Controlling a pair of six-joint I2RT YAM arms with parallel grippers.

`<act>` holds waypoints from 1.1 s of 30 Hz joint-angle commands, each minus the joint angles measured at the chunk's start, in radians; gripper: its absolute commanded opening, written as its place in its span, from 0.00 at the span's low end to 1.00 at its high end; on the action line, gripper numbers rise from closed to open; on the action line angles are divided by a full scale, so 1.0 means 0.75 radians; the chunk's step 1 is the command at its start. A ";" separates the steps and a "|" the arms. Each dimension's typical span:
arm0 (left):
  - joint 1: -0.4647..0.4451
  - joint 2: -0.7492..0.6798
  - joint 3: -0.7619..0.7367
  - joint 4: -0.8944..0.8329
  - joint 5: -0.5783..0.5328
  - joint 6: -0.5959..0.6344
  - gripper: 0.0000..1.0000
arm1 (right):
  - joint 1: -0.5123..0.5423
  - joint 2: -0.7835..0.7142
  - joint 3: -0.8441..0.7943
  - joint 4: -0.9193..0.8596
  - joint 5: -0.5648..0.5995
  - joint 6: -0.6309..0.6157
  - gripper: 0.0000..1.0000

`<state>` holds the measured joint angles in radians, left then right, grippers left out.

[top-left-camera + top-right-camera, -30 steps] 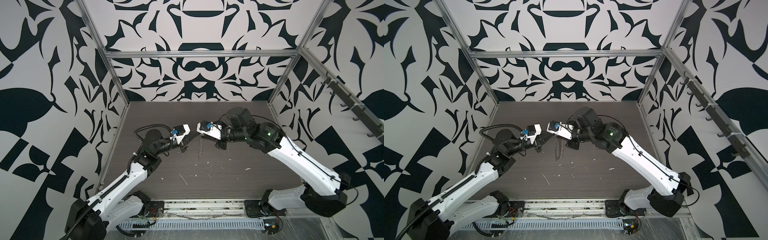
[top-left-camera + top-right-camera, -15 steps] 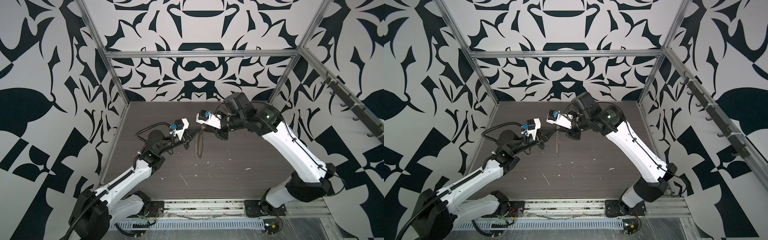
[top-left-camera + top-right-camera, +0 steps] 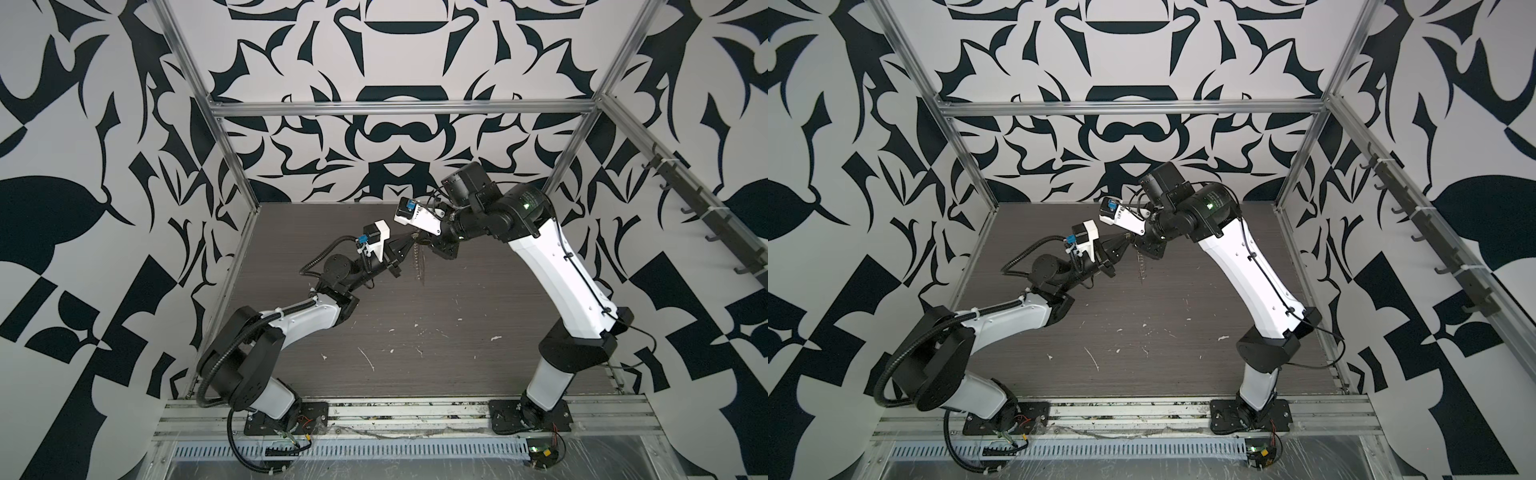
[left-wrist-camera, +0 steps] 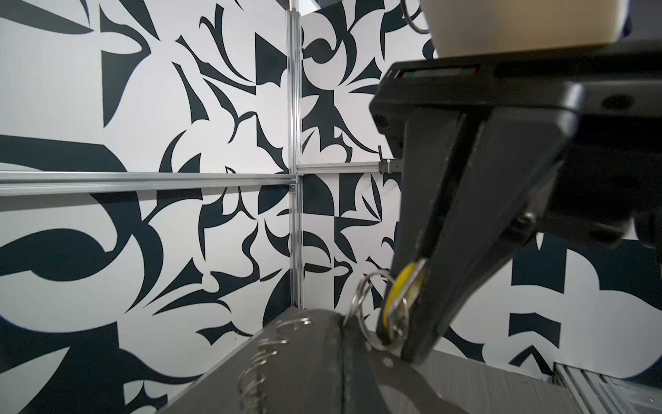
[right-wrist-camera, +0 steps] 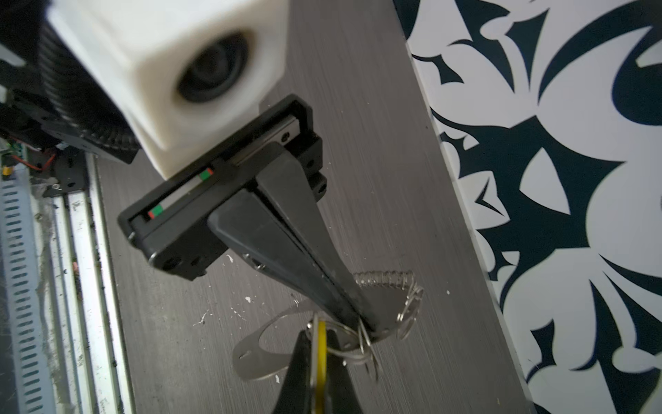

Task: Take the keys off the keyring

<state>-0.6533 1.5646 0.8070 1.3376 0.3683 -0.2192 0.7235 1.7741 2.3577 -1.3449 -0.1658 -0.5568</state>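
Your left gripper was clamped tight on the keyring — your right gripper had pinched shut on the keys, the chain hanging below them.

a dark grey-brown, wood-grain tabletop fills the floor of the booth, its fine grain running side to side in both top views. small white flecks and scraps lie scattered on it, mostly across the near middle. among them is a thin white sliver, and a pale scrap lies further right.
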 commanded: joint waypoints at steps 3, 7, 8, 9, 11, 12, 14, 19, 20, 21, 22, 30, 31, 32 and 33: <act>0.002 0.159 0.157 0.139 -0.118 -0.072 0.00 | 0.021 -0.012 0.062 -0.084 -0.039 0.107 0.00; -0.008 0.243 0.260 0.139 -0.118 -0.067 0.00 | -0.003 -0.005 0.045 -0.077 0.004 0.173 0.00; -0.010 0.261 0.283 0.139 -0.118 -0.063 0.00 | -0.005 -0.002 0.046 -0.074 0.017 0.186 0.00; -0.013 0.279 0.308 0.139 -0.123 -0.062 0.00 | -0.005 0.003 0.048 -0.075 0.022 0.196 0.00; -0.015 0.317 0.356 0.139 -0.130 -0.056 0.00 | -0.005 0.013 0.058 -0.063 0.048 0.227 0.00; -0.015 0.339 0.387 0.139 -0.135 -0.055 0.00 | -0.005 0.017 0.066 -0.061 0.064 0.244 0.00; -0.015 0.382 0.451 0.139 -0.138 -0.054 0.00 | -0.006 0.020 0.071 -0.050 0.099 0.267 0.00; -0.017 0.481 0.603 0.139 -0.144 -0.060 0.00 | -0.007 0.023 0.109 -0.036 0.189 0.321 0.00; -0.017 0.499 0.632 0.138 -0.147 -0.060 0.00 | -0.009 0.026 0.125 -0.030 0.203 0.338 0.00; -0.017 0.514 0.656 0.139 -0.148 -0.058 0.00 | -0.012 0.026 0.138 -0.024 0.208 0.353 0.00; -0.017 0.530 0.678 0.139 -0.147 -0.059 0.00 | -0.015 0.028 0.148 -0.021 0.213 0.371 0.00; -0.017 0.564 0.726 0.140 -0.149 -0.017 0.00 | -0.022 0.096 0.278 -0.031 0.103 0.658 0.00; -0.017 0.565 0.723 0.139 -0.157 -0.012 0.00 | -0.022 0.102 0.280 -0.030 0.098 0.698 0.00; -0.017 0.566 0.720 0.139 -0.160 -0.011 0.00 | -0.022 0.105 0.282 -0.028 0.092 0.731 0.00; -0.017 0.566 0.722 0.139 -0.161 -0.009 0.00 | -0.022 0.108 0.279 -0.027 0.090 0.755 0.00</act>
<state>-0.6678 1.9633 1.3186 1.4643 0.3199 -0.2298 0.6659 1.8469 2.5553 -1.2995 0.1017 -0.0921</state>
